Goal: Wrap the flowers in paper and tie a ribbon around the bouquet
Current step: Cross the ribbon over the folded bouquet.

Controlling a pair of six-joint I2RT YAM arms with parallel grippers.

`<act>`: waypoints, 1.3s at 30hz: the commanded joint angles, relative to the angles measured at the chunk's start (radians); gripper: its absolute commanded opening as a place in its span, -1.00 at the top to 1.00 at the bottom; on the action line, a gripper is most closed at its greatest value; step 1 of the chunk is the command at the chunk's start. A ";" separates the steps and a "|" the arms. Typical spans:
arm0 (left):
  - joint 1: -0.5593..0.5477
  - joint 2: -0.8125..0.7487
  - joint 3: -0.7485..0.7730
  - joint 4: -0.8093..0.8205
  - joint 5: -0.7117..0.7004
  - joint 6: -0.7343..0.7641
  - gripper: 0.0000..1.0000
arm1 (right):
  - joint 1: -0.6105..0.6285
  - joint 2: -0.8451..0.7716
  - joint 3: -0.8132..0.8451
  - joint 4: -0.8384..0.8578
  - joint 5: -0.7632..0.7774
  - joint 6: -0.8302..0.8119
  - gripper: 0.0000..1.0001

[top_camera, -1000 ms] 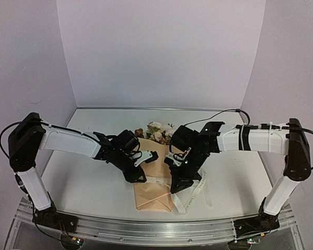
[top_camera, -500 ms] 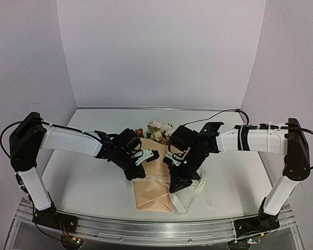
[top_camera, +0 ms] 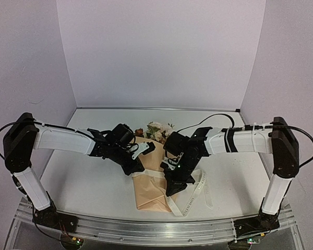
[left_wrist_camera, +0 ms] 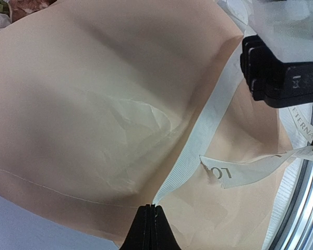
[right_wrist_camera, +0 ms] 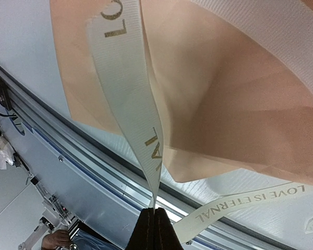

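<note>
Now: the bouquet (top_camera: 146,194) lies flat on the tabletop (top_camera: 78,182) in the lower centre of the top view. The flowers (top_camera: 157,130) are at its upper end, toward the back wall, and its folded narrow end points down-frame toward the metal rail (top_camera: 146,229).

Left gripper (left_wrist_camera: 152,214): jaws together, clamped on the ribbon (left_wrist_camera: 215,101). In the left wrist view the ribbon runs from the fingertips at bottom centre diagonally up and right across the paper (left_wrist_camera: 94,104), pulled straight. A short cut end of ribbon with partial lettering lies over the paper just right of that band.

Right gripper (right_wrist_camera: 155,214): jaws together, pinching a lettered strip of ribbon. In the right wrist view the strip runs from the top of the frame down to the fingertips at bottom centre, passing over the corner of the paper. A second strip reading "LOVE IS ETERNAL" lies at the lower right.

The two grippers sit on opposite sides of the bouquet's middle, both low over it. Loose ribbon lies on the tabletop right of the narrow end.
</note>
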 commanded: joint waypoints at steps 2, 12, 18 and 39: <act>0.006 -0.043 -0.011 0.038 0.028 -0.007 1.00 | 0.000 0.059 0.095 0.002 0.023 0.041 1.00; 0.029 -0.080 -0.027 0.074 0.033 -0.030 1.00 | 0.000 0.088 0.140 -0.045 0.069 0.032 1.00; 0.049 -0.101 -0.046 0.095 0.068 -0.035 1.00 | 0.010 0.058 0.124 -0.054 0.075 0.008 1.00; 0.055 -0.096 -0.047 0.071 0.123 -0.030 1.00 | 0.039 0.143 0.292 -0.179 0.406 -0.107 1.00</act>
